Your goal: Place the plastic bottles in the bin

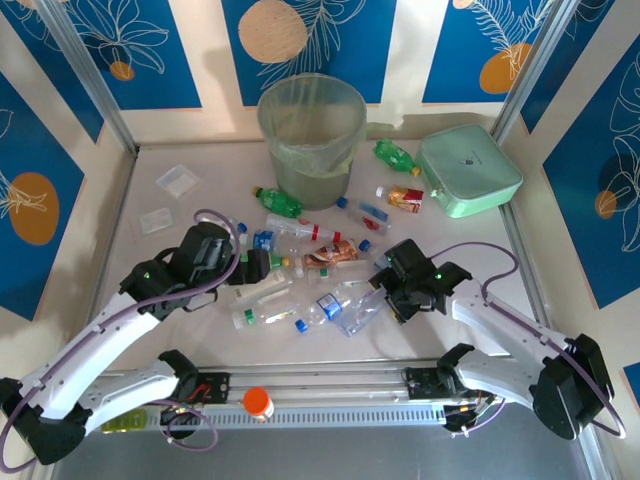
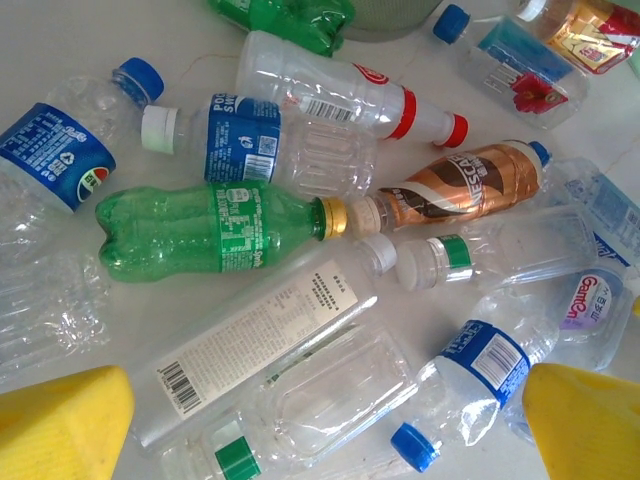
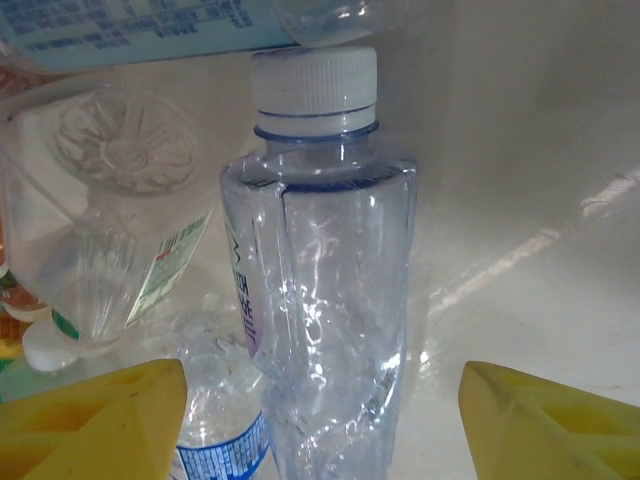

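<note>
The right tool has its yellow fingers spread apart, one on each side of a white-capped bottle of clear plastic. A gap shows on both sides, so nothing is clamped. Close on that bottle's left lie a blue-labelled bottle and a crushed bottle with a green-and-white label, and both crowd the left-hand finger. On the other side there is bare table.

The left tool also stands wide apart, above the packed middle of the heap. There a green bottle with a gold cap lies neck to neck with a brown-labelled bottle, and a red-capped bottle lies beyond them.

From above the wider layout is plain — the bin stands upright at the far side of the table, well apart from both tools, with the heap of plastic bottles between. A mint-green box sits to the bin's right, and flat clear packets lie off to the left of the heap.
</note>
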Action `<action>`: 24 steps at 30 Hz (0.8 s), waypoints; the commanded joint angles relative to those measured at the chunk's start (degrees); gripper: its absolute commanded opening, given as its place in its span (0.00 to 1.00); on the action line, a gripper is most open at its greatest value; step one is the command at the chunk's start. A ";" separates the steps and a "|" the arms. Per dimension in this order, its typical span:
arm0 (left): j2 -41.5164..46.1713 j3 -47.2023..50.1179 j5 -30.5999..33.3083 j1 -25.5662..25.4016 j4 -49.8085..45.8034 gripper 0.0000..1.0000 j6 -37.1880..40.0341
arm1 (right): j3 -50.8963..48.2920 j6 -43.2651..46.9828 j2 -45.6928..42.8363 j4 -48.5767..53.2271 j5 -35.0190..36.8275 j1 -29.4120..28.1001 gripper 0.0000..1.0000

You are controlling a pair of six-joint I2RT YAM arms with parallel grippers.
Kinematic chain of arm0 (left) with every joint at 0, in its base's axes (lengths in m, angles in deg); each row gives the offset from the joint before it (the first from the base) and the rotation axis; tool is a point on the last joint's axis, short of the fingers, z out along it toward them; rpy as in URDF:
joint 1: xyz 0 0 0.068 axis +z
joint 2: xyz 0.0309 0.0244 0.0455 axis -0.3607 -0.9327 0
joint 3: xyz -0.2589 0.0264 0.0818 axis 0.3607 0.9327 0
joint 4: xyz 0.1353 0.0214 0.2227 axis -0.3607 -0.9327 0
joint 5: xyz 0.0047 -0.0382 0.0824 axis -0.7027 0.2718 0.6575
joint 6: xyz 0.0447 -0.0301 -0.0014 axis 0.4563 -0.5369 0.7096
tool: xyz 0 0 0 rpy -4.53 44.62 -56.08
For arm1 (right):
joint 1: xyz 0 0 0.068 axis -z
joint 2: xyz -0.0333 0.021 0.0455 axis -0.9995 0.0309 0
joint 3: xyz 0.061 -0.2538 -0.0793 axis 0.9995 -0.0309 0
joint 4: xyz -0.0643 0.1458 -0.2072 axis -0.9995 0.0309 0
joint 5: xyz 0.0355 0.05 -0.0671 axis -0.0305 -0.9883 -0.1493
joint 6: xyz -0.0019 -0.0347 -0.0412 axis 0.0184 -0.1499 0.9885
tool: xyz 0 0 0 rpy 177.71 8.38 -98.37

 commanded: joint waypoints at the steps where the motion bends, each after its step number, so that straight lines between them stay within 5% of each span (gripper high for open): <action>1: 0.70 0.51 -1.94 0.53 0.81 0.99 2.16 | -0.28 -2.09 2.50 -0.85 0.74 -0.63 0.73; 13: 3.37 0.88 0.84 0.58 -1.33 0.99 2.79 | -4.45 -0.13 7.16 -5.66 -0.01 0.60 0.67; 24: 4.58 1.38 0.61 0.54 -2.34 0.99 1.95 | -5.30 1.53 5.24 -4.72 -0.26 0.64 0.44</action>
